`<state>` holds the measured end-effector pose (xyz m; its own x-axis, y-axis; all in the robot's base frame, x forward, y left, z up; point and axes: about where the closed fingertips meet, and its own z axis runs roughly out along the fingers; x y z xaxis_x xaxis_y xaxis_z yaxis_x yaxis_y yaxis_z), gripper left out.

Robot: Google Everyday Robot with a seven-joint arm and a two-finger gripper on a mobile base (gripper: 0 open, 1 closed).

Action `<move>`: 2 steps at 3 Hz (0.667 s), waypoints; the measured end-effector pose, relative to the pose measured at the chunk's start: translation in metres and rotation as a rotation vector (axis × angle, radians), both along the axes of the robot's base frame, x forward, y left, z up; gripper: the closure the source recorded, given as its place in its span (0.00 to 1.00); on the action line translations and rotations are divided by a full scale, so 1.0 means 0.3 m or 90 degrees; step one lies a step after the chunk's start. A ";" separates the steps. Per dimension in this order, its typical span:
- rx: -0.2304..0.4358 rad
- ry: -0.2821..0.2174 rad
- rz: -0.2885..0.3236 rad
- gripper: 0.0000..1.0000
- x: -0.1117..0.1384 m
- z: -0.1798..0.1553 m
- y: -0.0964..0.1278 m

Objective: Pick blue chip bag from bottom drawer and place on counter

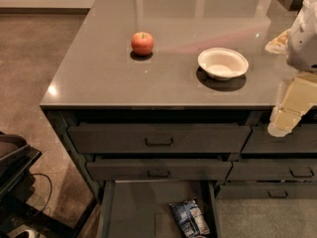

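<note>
End effector (281, 125) well above-right of blue chip bag (189, 218)

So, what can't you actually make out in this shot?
Camera view:
- the blue chip bag: its lower end is cut off by the bottom edge.
- the bottom drawer: its front runs off that same edge.
- the gripper, above counter height at far right: the arm above is cut by the right edge.
- a pale item on the counter: half hidden by the arm, unidentifiable.

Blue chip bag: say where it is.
Camera view, bottom centre: the blue chip bag lies in the open bottom drawer, near its right wall. The gripper hangs far right, before the counter edge.
</note>
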<state>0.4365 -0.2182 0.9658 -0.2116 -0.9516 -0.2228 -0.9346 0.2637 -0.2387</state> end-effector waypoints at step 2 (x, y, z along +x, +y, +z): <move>0.121 0.063 0.005 0.00 -0.061 -0.275 -0.098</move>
